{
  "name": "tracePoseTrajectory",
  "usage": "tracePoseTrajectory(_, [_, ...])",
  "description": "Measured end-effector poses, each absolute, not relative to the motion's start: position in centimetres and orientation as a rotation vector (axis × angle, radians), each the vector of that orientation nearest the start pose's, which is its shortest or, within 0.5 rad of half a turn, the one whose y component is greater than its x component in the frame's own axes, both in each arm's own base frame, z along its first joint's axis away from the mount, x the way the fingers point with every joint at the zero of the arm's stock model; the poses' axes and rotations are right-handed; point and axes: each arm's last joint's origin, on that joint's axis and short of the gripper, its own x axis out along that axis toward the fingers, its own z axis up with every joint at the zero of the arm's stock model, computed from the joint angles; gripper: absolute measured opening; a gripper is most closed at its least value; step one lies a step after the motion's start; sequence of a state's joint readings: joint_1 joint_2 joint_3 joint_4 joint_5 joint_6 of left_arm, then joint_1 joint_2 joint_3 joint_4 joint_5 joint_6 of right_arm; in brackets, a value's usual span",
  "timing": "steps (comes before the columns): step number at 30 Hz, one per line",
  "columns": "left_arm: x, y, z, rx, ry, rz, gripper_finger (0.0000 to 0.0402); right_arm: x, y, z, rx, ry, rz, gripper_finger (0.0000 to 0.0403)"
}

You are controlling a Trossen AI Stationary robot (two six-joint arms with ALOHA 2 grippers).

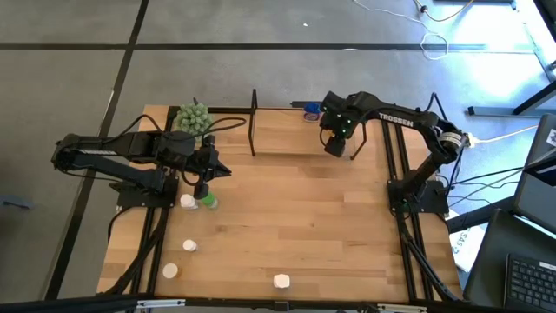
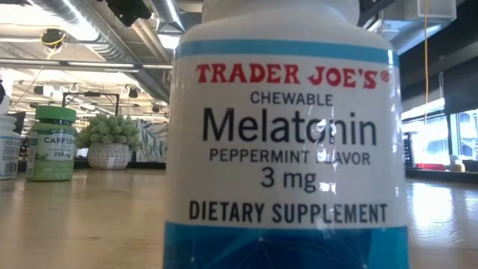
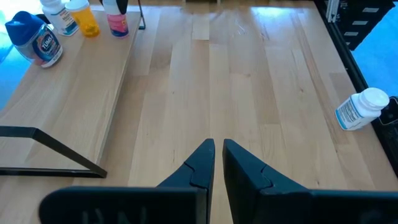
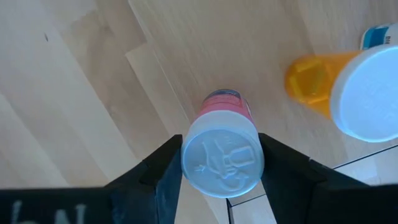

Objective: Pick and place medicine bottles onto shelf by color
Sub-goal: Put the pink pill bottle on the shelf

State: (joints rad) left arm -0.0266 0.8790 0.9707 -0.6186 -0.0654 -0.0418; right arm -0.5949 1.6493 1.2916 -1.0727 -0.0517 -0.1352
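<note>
The shelf (image 1: 287, 135) lies at the table's far side, also seen in the left wrist view (image 3: 74, 93). On its right end stand a blue bottle (image 3: 34, 40), a white one (image 3: 62, 15), an orange one (image 3: 87, 20) and a pink-red one (image 3: 117, 23). My right gripper (image 1: 335, 146) is above that end, shut on the pink-red bottle (image 4: 224, 109), next to the orange bottle (image 4: 311, 81). My left gripper (image 1: 217, 170) is shut and empty at the table's left, above a white bottle (image 1: 188, 202) and a green bottle (image 1: 208, 202) standing on the table. My right gripper pinches the pink-red bottle's white cap (image 4: 221, 162) between its two fingers (image 4: 165, 177), one on either side. The fingers come from above, pointing down. The bottle is upright, and the left wrist view shows its base on the shelf board.
More white bottles stand at the near left (image 1: 188, 246) (image 1: 170, 270), and a white melatonin bottle stands at the near edge (image 1: 281, 281), filling the low view (image 2: 284, 142). A green plant ball (image 1: 193, 116) sits at the far left. Black frames (image 1: 254, 122) stand at the shelf's ends.
</note>
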Motion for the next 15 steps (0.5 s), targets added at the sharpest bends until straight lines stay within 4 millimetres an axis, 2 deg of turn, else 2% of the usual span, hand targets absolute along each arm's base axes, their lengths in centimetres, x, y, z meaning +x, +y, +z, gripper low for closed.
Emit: tracePoseTrajectory(15, [17.36,-0.28,34.04,-0.017,0.526,0.049,0.0027,25.76,-17.23,24.2,0.341,1.337,-0.366,0.0187])
